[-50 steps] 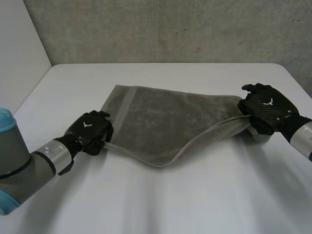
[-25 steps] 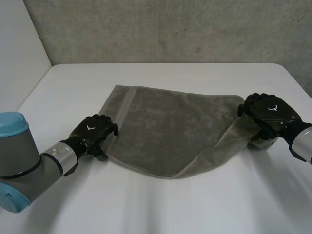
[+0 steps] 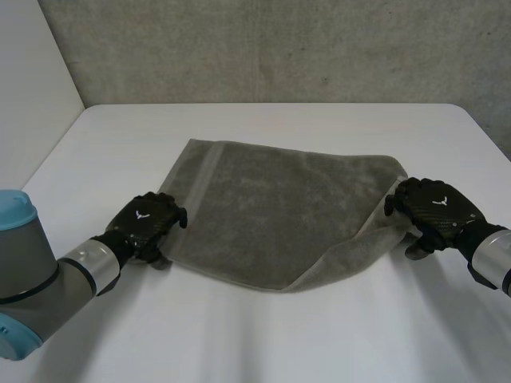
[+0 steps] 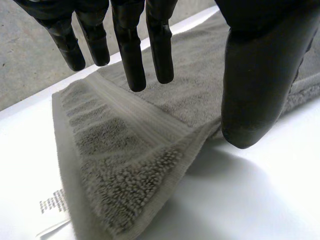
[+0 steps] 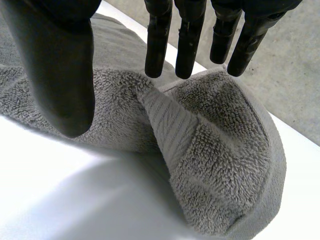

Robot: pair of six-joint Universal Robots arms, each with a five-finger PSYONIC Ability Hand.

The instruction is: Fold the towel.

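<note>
The towel's (image 3: 279, 215) near edge, lifted a second ago between the hands, now lies flat on the table (image 3: 263, 335). The right hand (image 3: 431, 209) has dropped and drawn nearer the robot, its fingers (image 5: 156, 45) straightened over the bunched right corner. The left hand (image 3: 148, 223) has eased back slightly, its fingers (image 4: 131, 60) loosed above the left corner.

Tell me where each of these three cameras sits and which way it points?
Head view: sits between and behind the grey arms, looking down at the white table and grey terry towel; shows the black left hand and black right hand.
Left wrist view: rides the left wrist, looking along the palm at the towel's banded corner; straight fingers and thumb show.
Right wrist view: rides the right wrist, facing a bunched towel corner; fingers and thumb show.
Both wrist views share the towel, at opposite ends.
</note>
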